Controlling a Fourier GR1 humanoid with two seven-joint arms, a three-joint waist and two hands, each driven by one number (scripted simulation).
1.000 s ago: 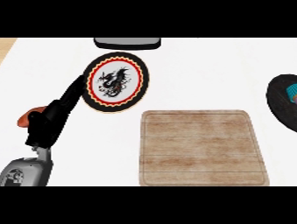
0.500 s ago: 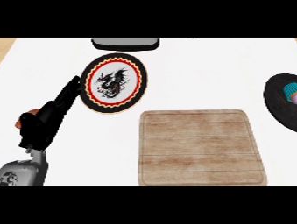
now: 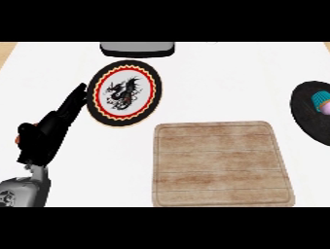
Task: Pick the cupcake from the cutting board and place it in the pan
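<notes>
While the white table looked the same as half a second before, the wooden cutting board lay bare near its front edge. The black pan sat at the right edge, holding the cupcake. The dragon plate had not moved. The left robot hand, fingers straight and holding nothing, had drawn slightly lower.

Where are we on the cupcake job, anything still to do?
Done: the cupcake already lies on its side in the black pan at the right edge, and the cutting board is bare. In hand: nothing; the left hand is open, fingers straight, beside the dragon plate. The right hand is out of view. Left: nothing visible.
</notes>
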